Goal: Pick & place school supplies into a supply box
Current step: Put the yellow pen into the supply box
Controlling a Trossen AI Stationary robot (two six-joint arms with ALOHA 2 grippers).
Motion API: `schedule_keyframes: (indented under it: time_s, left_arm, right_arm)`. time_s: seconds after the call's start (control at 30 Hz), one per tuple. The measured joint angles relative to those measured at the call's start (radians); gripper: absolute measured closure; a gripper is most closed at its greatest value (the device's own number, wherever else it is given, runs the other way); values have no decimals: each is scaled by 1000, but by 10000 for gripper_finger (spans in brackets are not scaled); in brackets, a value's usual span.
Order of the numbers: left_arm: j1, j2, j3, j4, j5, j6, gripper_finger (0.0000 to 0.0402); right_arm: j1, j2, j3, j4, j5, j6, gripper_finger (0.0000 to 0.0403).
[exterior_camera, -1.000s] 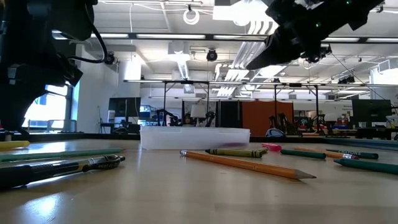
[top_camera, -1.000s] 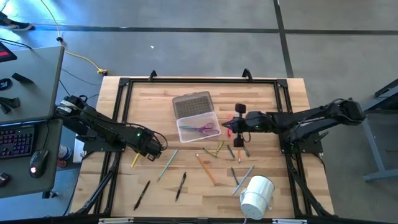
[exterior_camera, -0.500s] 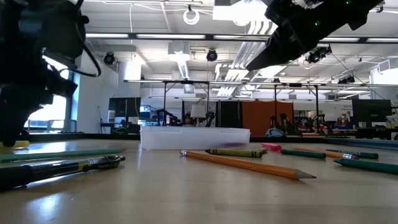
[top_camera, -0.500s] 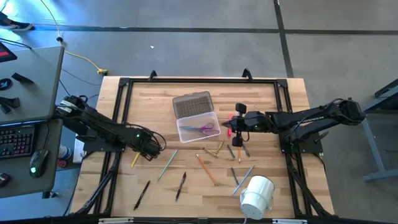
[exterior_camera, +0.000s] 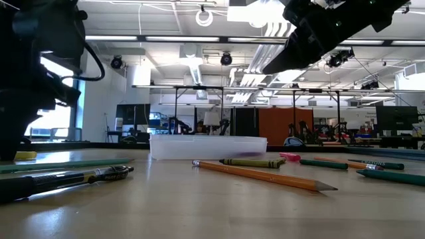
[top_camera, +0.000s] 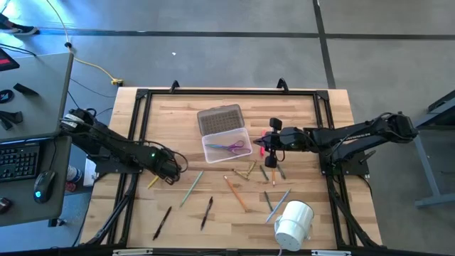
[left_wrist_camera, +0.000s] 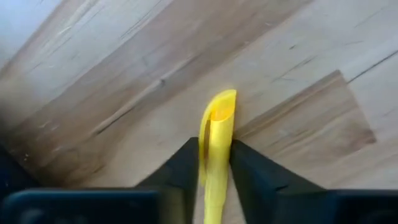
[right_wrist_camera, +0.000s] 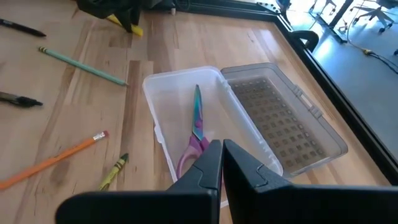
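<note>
The school supplies lie scattered over the wooden table: a green pencil (top_camera: pixel 192 186), two black pens (top_camera: pixel 207 212), an orange pencil (top_camera: pixel 236 193), crayons (top_camera: pixel 249 169) and a yellow stick (left_wrist_camera: pixel 216 134). My left gripper (top_camera: pixel 167 173) points down at the table's left, shut on the yellow stick. The clear supply box (top_camera: pixel 227 147) stands at the middle with its ribbed lid (top_camera: pixel 220 119) folded open behind it, and scissors (right_wrist_camera: pixel 196 134) lie inside. My right gripper (right_wrist_camera: pixel 221 163) hovers shut and empty just right of the box. My left gripper pinches the yellow stick's two long sides (left_wrist_camera: pixel 214 155) between its two fingers (left_wrist_camera: pixel 183 171), not far from one end. That end (left_wrist_camera: pixel 219 104) sticks out past the fingers. The fingers come from above, pointing down, and lie across the stick. The stick lies flat on the table.
A fat white roll (top_camera: pixel 293 224) stands at the near right. A black frame (top_camera: pixel 138 114) runs around the tabletop. Bare wood lies between the left gripper and the box. A desk with a keyboard (top_camera: pixel 18 160) stands left of the table.
My left gripper has come down onto the table at the yellow stick. My right gripper has kept its place above the box's right side.
</note>
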Motion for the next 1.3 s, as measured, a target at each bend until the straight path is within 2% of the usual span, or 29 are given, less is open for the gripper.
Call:
schedule_keyframes:
  time_s: [0.1,0.23,0.4,0.5,0.63,0.83,0.97,1.1,1.3]
  left_arm:
    - [0,4,27,-6,-10,-17,351]
    - [1,13,102,36,-118,-73,353]
    - [14,9,237,78,-236,-1,354]
    - [53,8,334,131,-290,110,342]
    - [140,23,462,174,-344,362,338]
    - [310,127,610,321,-336,741,345]
    - [399,241,677,395,-254,927,332]
    - [449,358,708,378,-206,1003,326]
    - [458,485,714,412,-178,1058,324]
  right_arm:
    - [0,0,0,0,0,16,402]
    - [0,0,0,2,-4,18,402]
    - [0,0,0,19,-4,18,402]
    - [0,0,0,26,-4,17,403]
    - [0,0,0,30,-4,16,403]
    - [0,0,-1,30,-4,18,403]
    - [0,0,-2,17,-5,51,403]
    - [0,0,-2,-25,-16,69,403]
    - [0,0,-2,-61,-63,69,402]
